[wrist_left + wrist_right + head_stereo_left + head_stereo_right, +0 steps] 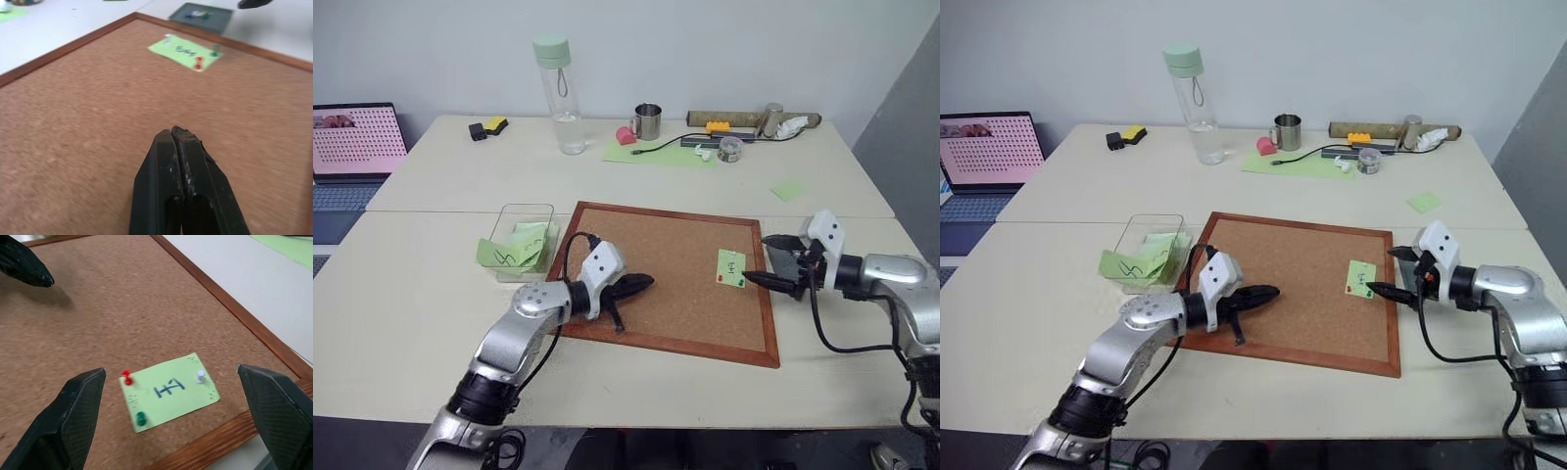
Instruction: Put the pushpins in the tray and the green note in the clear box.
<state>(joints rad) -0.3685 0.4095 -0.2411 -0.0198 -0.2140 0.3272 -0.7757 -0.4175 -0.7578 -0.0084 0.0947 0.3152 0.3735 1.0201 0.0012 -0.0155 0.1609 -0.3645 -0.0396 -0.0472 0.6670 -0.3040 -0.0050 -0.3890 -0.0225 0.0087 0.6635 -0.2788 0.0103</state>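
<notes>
The green note [168,391] with a blue "H"-like mark lies pinned near the right edge of the corkboard [666,284]. Three pushpins hold it: a red one [127,378], a green one [141,418] and a white one [200,377]. My right gripper [761,260] hovers open just right of the note, its jaws set wide on either side of it. My left gripper [641,284] is shut and empty, low over the board's left half and pointing toward the note. The dark grey tray [220,22], just off the board's right edge, holds a few small pins. The clear box [509,209] stands left of the board.
Other green notes with squiggles lie in and beside the clear box. At the table's back stand a water bottle [560,93], a metal mug [647,121], cables and small clutter. A laptop [352,142] sits far left. A blank green note [788,190] lies back right.
</notes>
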